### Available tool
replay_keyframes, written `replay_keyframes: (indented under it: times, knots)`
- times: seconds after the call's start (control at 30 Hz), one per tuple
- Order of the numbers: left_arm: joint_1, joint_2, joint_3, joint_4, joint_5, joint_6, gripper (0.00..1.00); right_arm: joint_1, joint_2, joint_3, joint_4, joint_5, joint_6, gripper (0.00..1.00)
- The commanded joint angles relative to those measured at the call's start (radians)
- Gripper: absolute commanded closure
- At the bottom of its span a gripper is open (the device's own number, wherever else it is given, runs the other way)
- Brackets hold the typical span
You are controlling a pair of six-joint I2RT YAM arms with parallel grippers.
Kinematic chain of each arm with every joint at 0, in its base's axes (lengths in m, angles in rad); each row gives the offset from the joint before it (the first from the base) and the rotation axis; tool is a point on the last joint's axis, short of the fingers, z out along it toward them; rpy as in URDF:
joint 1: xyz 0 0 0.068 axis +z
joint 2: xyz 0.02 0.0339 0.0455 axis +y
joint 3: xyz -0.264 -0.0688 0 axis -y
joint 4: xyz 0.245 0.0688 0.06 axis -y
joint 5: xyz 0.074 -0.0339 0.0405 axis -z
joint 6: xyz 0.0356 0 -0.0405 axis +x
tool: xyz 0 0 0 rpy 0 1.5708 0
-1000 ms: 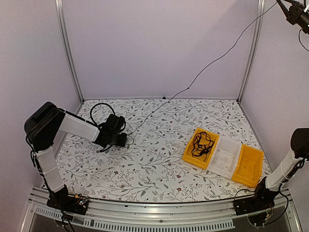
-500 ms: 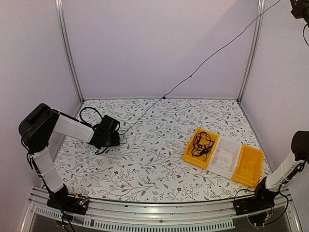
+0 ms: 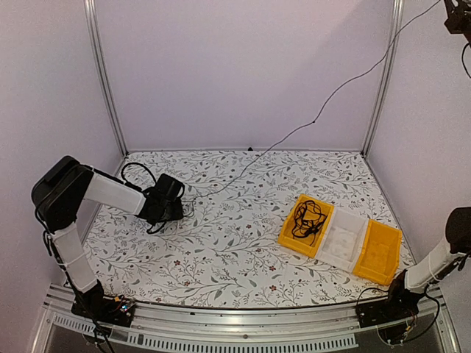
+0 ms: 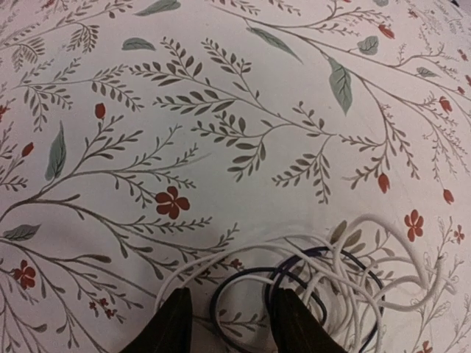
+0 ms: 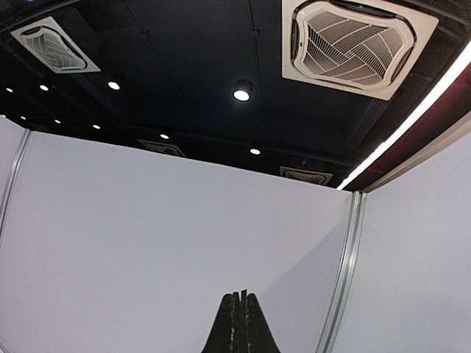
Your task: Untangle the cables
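A tangle of white cable [image 4: 412, 254] and dark cable [image 4: 215, 305] lies on the floral table. My left gripper [image 4: 229, 327] is open, low over the tangle, with a dark loop and white strands lying between its fingers; it also shows at the table's left in the top view [image 3: 176, 209]. One thin black cable [image 3: 316, 118] runs from there up through the air to my right gripper [image 3: 460, 18], high in the top right corner. The right gripper [image 5: 241, 316] is shut, pointing at wall and ceiling. Another black cable bundle [image 3: 305, 217] lies in a yellow bin.
A row of bins stands at the right of the table: a yellow bin [image 3: 288, 234] holding cables, a white one [image 3: 342, 239] and another yellow one [image 3: 379, 254]. Metal frame posts [image 3: 103, 73] and walls close in the back and sides.
My left gripper has drawn leftward with the tangle. My right gripper has risen further out of the top corner. The raised cable, taut half a second ago, now sags a little.
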Motion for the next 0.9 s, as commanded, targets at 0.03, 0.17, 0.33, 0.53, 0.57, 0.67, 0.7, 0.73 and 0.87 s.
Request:
replay_keyframes:
  times: [0.03,0.17,0.33,0.53,0.57,0.67,0.7,0.73,0.87]
  knots:
    - [0.009,0.058,-0.031,-0.224,0.098,0.026,0.6,-0.003,-0.044,-0.199,-0.063,-0.08,-0.003,1.0]
    - [-0.007,-0.018,-0.013,-0.218,0.058,0.078,0.61,0.055,-0.07,-0.358,-0.184,-0.246,-0.049,1.0]
    - [-0.009,-0.085,0.003,-0.226,0.064,0.095,0.61,0.322,-0.038,-0.473,-0.481,-0.138,-0.46,1.0]
    - [-0.015,-0.118,0.003,-0.235,0.098,0.084,0.61,0.532,0.063,-0.577,-0.534,-0.018,-0.58,1.0]
    - [-0.017,-0.126,-0.002,-0.232,0.102,0.081,0.61,0.565,0.097,-0.585,-0.535,0.007,-0.601,1.0]
    - [-0.022,-0.148,-0.022,-0.207,0.126,0.073,0.61,0.658,0.177,-0.583,-0.565,0.025,-0.669,1.0]
    - [-0.023,-0.159,-0.031,-0.195,0.137,0.075,0.61,0.69,0.199,-0.574,-0.584,0.022,-0.692,1.0]
    - [-0.024,-0.168,-0.041,-0.182,0.145,0.073,0.61,0.724,0.229,-0.561,-0.605,0.014,-0.722,0.99]
    - [-0.029,-0.2,-0.069,-0.148,0.177,0.063,0.61,0.839,0.349,-0.495,-0.675,-0.041,-0.793,0.74]
